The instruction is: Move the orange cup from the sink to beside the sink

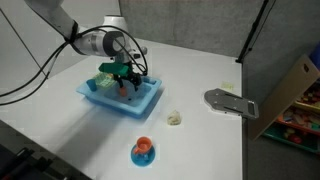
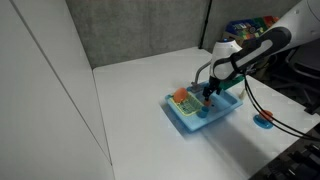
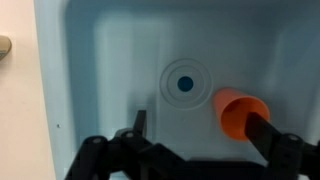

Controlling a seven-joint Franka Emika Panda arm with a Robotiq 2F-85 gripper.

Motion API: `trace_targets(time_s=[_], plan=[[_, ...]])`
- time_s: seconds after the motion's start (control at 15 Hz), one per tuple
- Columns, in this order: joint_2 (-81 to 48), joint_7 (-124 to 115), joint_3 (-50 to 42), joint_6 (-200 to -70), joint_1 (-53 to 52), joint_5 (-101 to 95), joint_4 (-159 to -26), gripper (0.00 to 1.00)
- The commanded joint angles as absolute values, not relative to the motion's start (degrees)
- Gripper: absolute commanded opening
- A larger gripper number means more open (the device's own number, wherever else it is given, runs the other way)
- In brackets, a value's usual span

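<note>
Cup on its side – the orange cup lies in the sink basin beside the drain, its long axis slanting across the floor, with the mouth at the end by the right finger. The arm reaches over and points down, and the gripper is spread wide – one finger at the cup.

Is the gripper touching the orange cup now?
Cannot tell. In the wrist view the gripper overlaps the orange cup with one fingertip, but neither contact nor gap shows plainly.
</note>
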State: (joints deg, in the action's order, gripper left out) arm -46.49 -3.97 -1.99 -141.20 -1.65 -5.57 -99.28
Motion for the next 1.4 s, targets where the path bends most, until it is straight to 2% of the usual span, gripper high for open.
trace_targets(time_s=[0.0,0.33,0.4,0.47,1.07,1.27,1.33], plan=[[-47.1,-3.6,-2.1,-143.4,-2.0,-5.3,-99.1,1.00],[-48.7,-2.5,-1.5,-145.0,-1.3,-4.9,-98.5,1.00],[-49.0,-2.3,-1.4,-145.1,-1.2,-4.8,-98.3,0.93],[-49.3,-2.2,-1.4,-145.1,-1.2,-4.8,-98.2,0.74],[-46.5,-3.2,-2.3,-143.3,-2.0,-5.4,-99.7,0.02],[-43.2,-3.7,-2.6,-142.4,-2.4,-5.5,-101.5,0.00],[-42.1,-3.7,-2.7,-141.6,-2.4,-5.6,-101.9,0.03]])
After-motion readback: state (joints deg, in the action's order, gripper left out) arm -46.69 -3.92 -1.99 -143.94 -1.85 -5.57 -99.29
